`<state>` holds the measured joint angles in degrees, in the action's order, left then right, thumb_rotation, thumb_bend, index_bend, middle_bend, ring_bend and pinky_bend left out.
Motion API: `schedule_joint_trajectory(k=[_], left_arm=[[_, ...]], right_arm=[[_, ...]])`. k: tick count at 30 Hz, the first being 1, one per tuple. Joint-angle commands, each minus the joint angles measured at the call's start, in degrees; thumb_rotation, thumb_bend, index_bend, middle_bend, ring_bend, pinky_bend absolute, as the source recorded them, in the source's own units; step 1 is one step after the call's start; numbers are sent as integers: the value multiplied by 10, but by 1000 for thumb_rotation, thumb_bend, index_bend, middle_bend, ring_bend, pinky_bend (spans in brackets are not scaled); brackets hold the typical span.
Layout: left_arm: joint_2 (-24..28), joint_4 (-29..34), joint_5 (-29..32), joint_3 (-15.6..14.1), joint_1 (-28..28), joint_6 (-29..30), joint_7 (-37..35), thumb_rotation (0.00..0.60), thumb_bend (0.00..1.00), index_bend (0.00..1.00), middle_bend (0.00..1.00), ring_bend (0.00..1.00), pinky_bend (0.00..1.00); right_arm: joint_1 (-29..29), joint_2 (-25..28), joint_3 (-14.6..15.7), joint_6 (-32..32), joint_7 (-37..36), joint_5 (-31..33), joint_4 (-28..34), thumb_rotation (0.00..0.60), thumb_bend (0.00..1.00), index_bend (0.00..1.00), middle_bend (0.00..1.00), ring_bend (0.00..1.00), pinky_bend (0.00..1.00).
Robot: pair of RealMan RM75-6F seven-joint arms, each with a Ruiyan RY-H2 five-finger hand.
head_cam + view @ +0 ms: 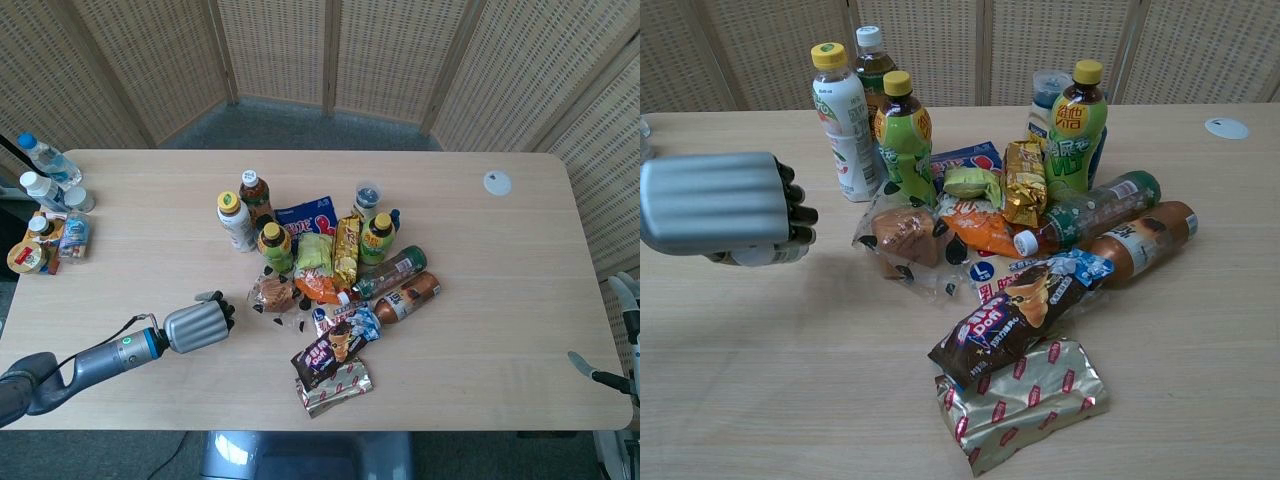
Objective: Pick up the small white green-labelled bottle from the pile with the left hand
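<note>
My left hand [197, 325] hangs above the table, left of the pile, with its fingers curled in. It holds nothing. In the chest view the left hand [720, 205] is raised at the left edge, and its pale thumb shows under the curled fingers. At the right edge of the head view my right hand [608, 335] shows only in part, beside the table, fingers spread and holding nothing.
The pile holds upright bottles, among them a white yellow-capped bottle [843, 122] and a green tea bottle [904, 138]. A bread bag [902, 236], a brown snack bag [1012, 313] and a foil pack [1020, 400] lie in it too. Several small bottles [48, 190] stand far left.
</note>
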<state>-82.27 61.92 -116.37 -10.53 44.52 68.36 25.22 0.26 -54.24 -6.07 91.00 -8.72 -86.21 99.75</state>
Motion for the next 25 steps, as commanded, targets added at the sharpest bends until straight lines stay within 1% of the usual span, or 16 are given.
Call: schedule_joint_trajectory(k=[1,5,11,15,19,25], left_arm=[[60,72,0,15,9,17,27,600,0,690,575,643,678],[113,138,1,27,13,27,47,600,0,688,571,642,676],[198,238,4,54,16,42,68,600,0,682,566,640,675],[250,291,5,71,16,46,79,600,0,675,563,639,674],[289,329,7,88,12,54,81,600,0,674,562,638,675],[315,347,5,100,0,60,80,600,0,672,559,633,664]], right_arm=[[0,0,0,1,0,-1,1,586,0,0,0,0,0],[-1,1,1,2,0,-2,3,587,0,0,0,0,0],[-2,2,1,5,0,-5,6,586,0,0,0,0,0],[-3,4,1,7,-2,-6,8,587,0,0,0,0,0],[-4,6,1,8,-5,-7,10,586,0,0,0,0,0],[-6,9,1,12,-10,-9,12,587,0,0,0,0,0]])
